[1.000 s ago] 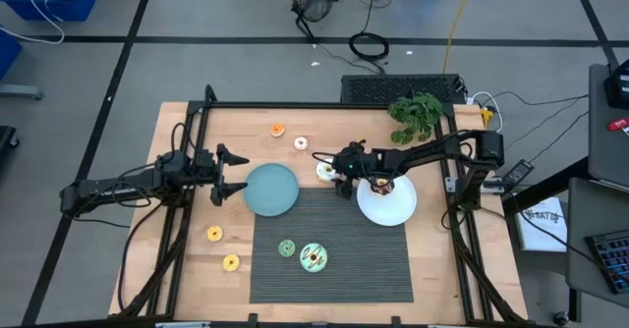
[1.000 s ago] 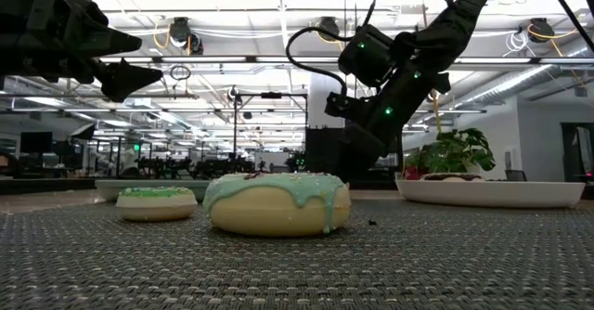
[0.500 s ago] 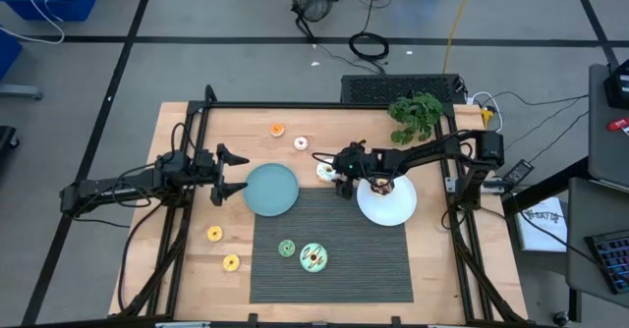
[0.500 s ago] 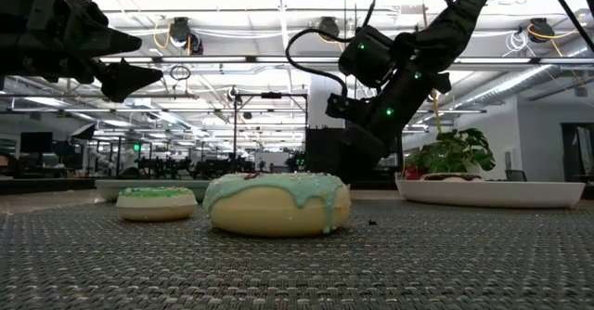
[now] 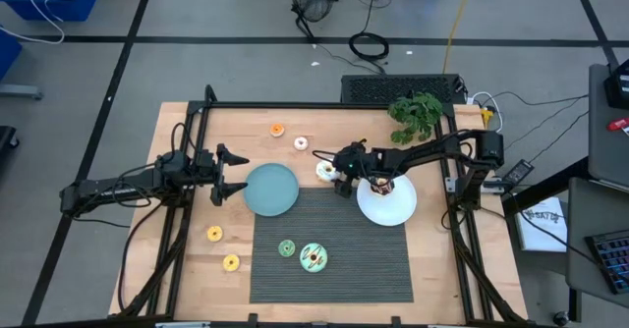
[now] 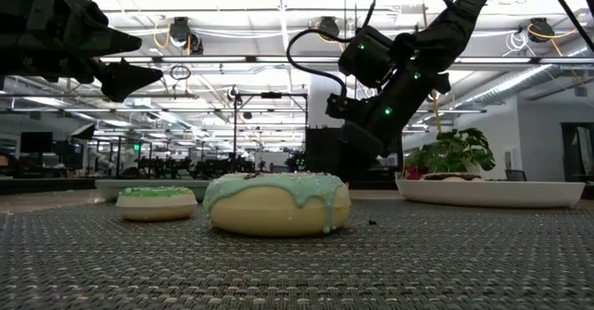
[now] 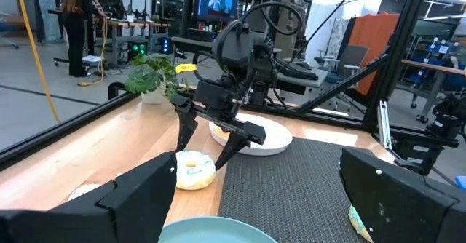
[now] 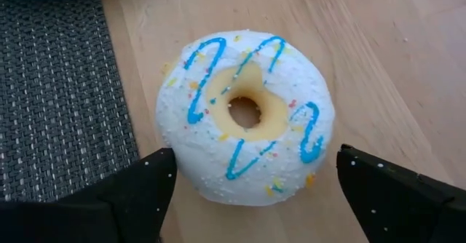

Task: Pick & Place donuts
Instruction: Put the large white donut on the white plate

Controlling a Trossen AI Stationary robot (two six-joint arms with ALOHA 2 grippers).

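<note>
A white donut with blue squiggles (image 8: 244, 116) lies flat on the bare wood beside the mat's far edge (image 5: 322, 171). My right gripper (image 8: 255, 152) slants down over it, open, with one finger on each side of the ring (image 7: 193, 169). My left gripper (image 5: 234, 171) waits open and level at the left rim of the teal plate (image 5: 270, 189). A brown donut (image 5: 381, 183) lies on the white plate (image 5: 393, 208). A mint donut (image 5: 314, 257) and a green donut (image 5: 286, 248) sit on the mat. Orange (image 5: 277, 129), small white (image 5: 301, 142) and two yellow donuts (image 5: 214, 233) lie on the wood.
A dark woven mat (image 5: 334, 269) covers the table's near middle. A potted green plant (image 5: 416, 112) stands at the far right corner. Black frame rails (image 5: 187, 151) run along both sides. People stand in the room beyond the table's far side (image 7: 73, 17).
</note>
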